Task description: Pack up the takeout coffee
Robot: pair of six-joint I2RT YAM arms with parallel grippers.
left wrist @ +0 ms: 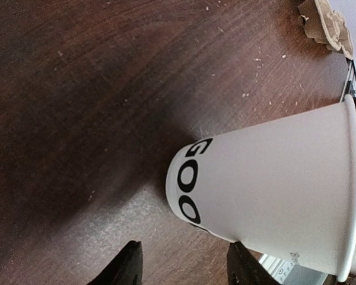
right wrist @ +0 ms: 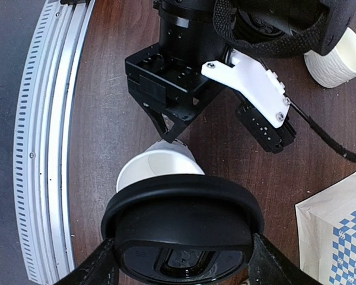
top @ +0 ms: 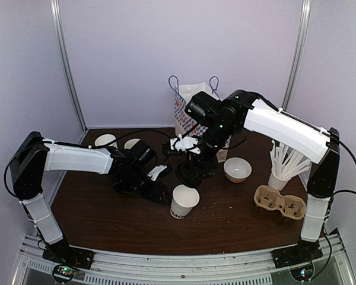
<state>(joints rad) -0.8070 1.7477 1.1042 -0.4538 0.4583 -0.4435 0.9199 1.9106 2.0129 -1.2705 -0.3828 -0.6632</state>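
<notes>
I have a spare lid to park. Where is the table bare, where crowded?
Bare: the near strip of table between the paper cup and the front rail, and the near-left corner below the left arm. Crowded: centre, where the left gripper, the right gripper holding the black lid and the cup meet; the right, with bowl, stirrer cup and cardboard carrier.

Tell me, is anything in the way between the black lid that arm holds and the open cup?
Nothing visible. The right gripper holds the black lid above the paper cup, whose mouth is open and uncovered. The left gripper sits at the cup's side, not over its mouth.
</notes>
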